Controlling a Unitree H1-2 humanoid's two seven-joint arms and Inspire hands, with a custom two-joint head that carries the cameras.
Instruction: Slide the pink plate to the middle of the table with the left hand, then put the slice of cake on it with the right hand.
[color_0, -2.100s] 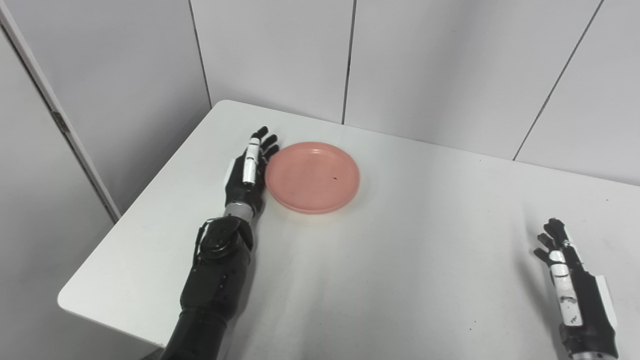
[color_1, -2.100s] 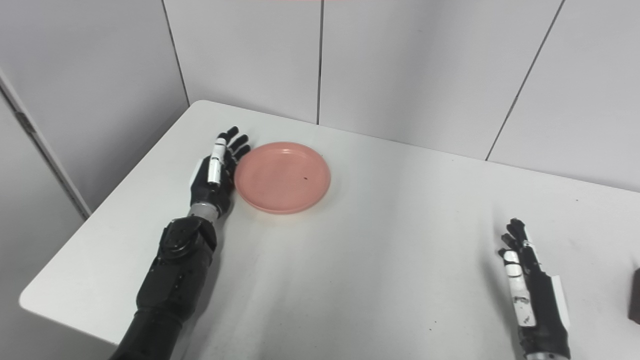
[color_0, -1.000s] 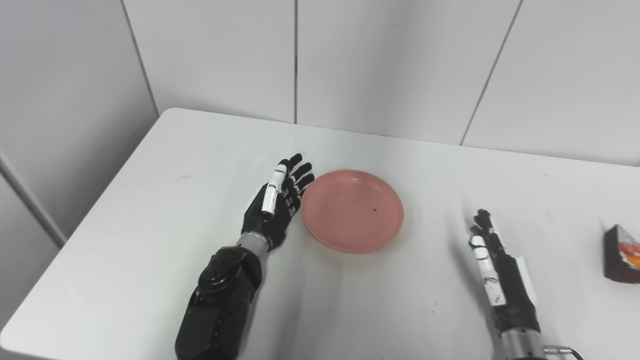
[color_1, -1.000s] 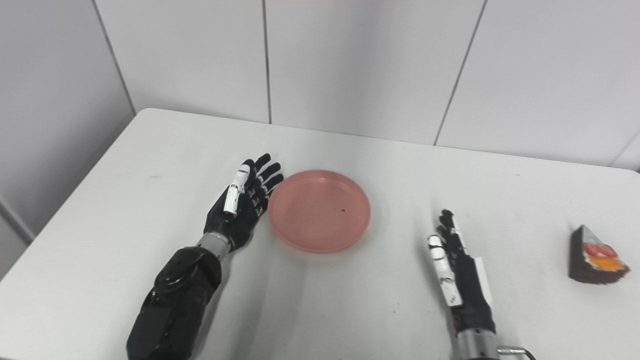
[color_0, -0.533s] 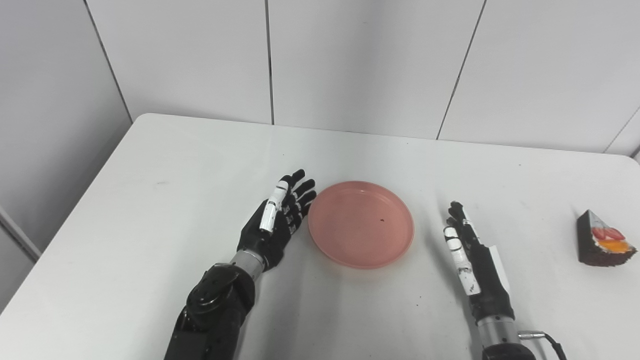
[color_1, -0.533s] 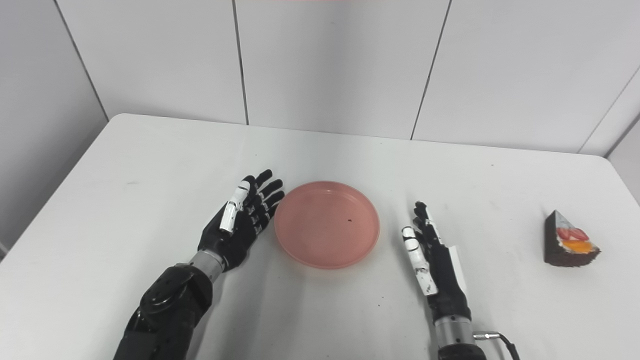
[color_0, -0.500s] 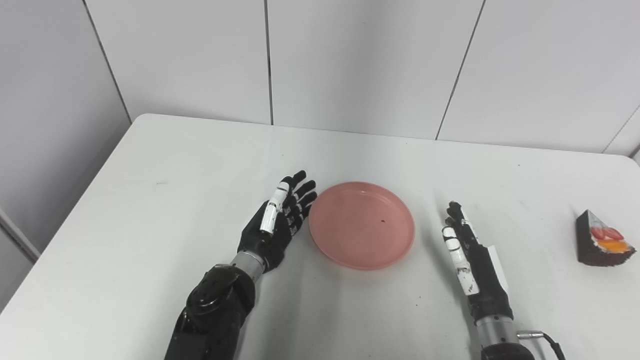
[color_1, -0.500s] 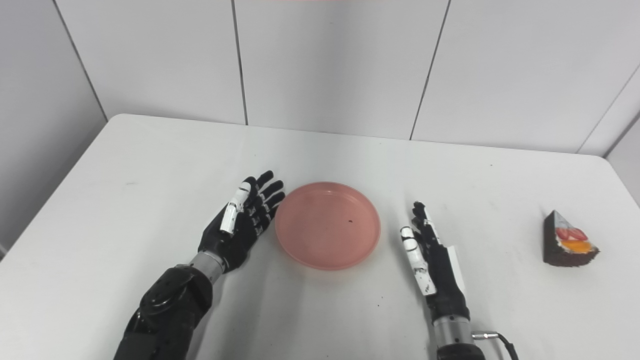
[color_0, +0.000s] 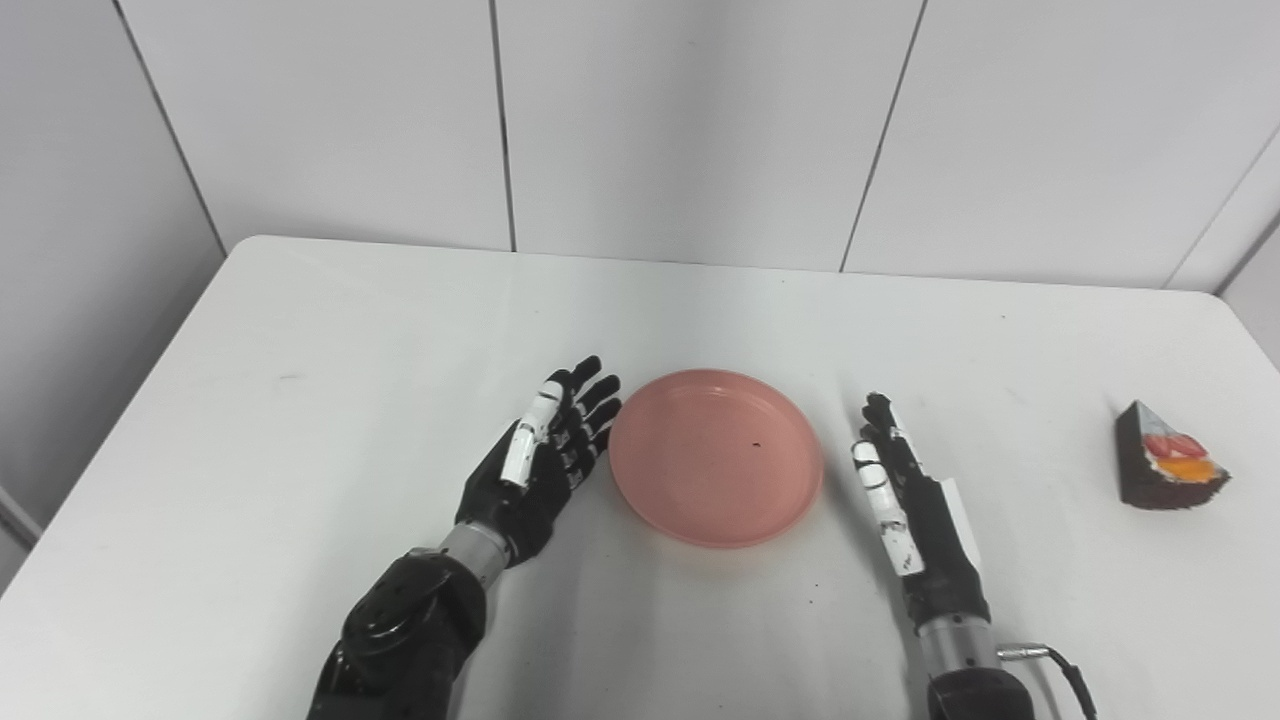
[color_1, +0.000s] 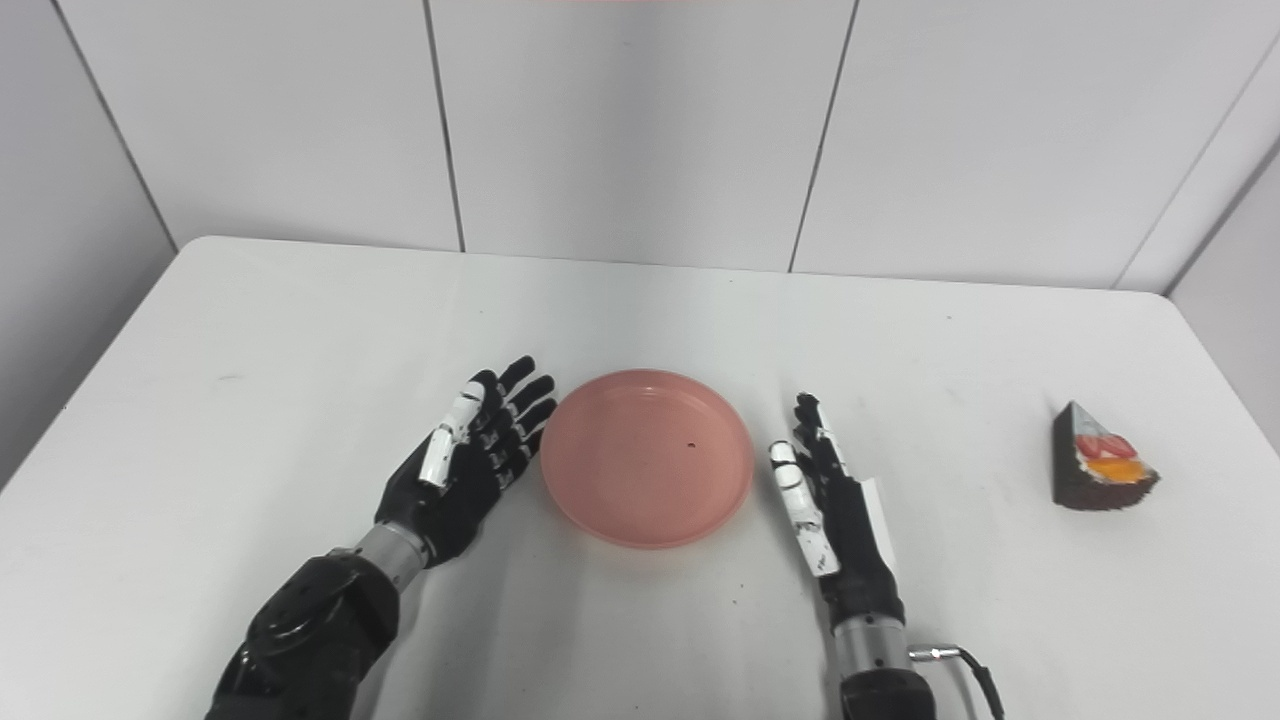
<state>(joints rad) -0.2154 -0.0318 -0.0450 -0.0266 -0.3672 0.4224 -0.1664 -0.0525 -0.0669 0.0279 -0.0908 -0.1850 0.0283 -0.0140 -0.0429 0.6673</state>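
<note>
The white surface (color_0: 350, 330) spreads wide, backed by pale wall panels (color_0: 680, 120), with bare room on every side of the things on it. The pink plate (color_0: 716, 456) lies flat near its middle, round, rim up, with one small dark speck inside. The left hand (color_0: 545, 455) lies just beside the plate's left rim, fingers spread apart and stretched up and to the right, holding nothing; whether its fingertips touch the rim cannot be told. The right hand (color_0: 905, 495) stands on edge just right of the plate, fingers straight and pointing away from the robot, empty, a narrow gap from the rim. The slice of cake (color_0: 1163, 470), a dark wedge topped with red and orange fruit, sits well apart near the surface's right edge, its narrow tip pointing toward the far wall.
</note>
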